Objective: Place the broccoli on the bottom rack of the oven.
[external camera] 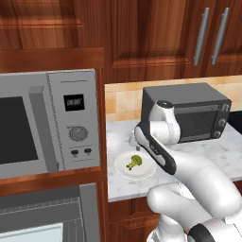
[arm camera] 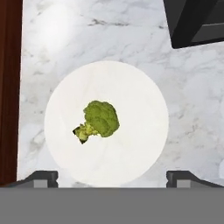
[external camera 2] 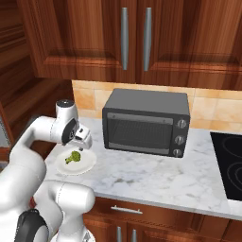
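Observation:
The broccoli, a small green floret with a pale stalk, lies near the middle of a white plate on the marble counter. My gripper hangs open directly above it, fingertips far apart and nothing between them. From the left base the broccoli sits on the plate just below the gripper, not hidden by my arm. From the right base the gripper hovers a little above the broccoli. The oven is at the lower left, its ribbed grey interior showing.
A black toaster oven stands on the counter right of the plate. A steel microwave sits above the oven. A wooden cabinet side borders the counter's left end. A black cooktop lies at the far right.

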